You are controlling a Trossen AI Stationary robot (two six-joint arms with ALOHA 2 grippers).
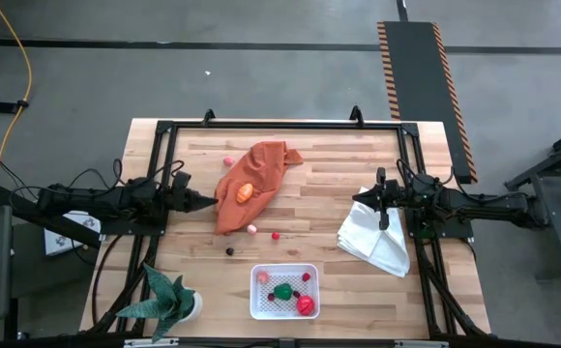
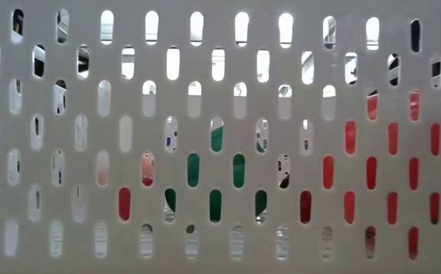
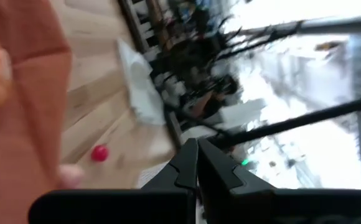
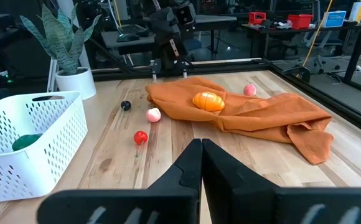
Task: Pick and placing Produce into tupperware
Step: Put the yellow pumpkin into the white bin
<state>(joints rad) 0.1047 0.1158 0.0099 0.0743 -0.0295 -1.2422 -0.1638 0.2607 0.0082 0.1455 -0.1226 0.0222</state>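
The tupperware (image 1: 257,292), a white slotted container, stands near the table's front edge and holds a green piece (image 1: 282,291) and a red piece (image 1: 306,306). Its wall (image 2: 76,152) fills the low view. More Produce lies loose on the table: an orange piece (image 1: 245,191) on the orange cloth (image 1: 261,169), a pink piece (image 1: 228,160) near the cloth's far edge, another pink piece (image 1: 252,229), a red one (image 1: 275,235) and a dark one (image 1: 230,251). My left gripper (image 1: 210,201) is shut at the cloth's left edge, above the table. My right gripper (image 1: 357,198) is shut over the table's right part.
A white folded cloth (image 1: 375,240) lies under and beside my right gripper. A potted plant (image 1: 169,298) stands at the front left corner. A black frame (image 1: 280,124) runs along the table's edges. Bare wood shows between the orange cloth and the white cloth.
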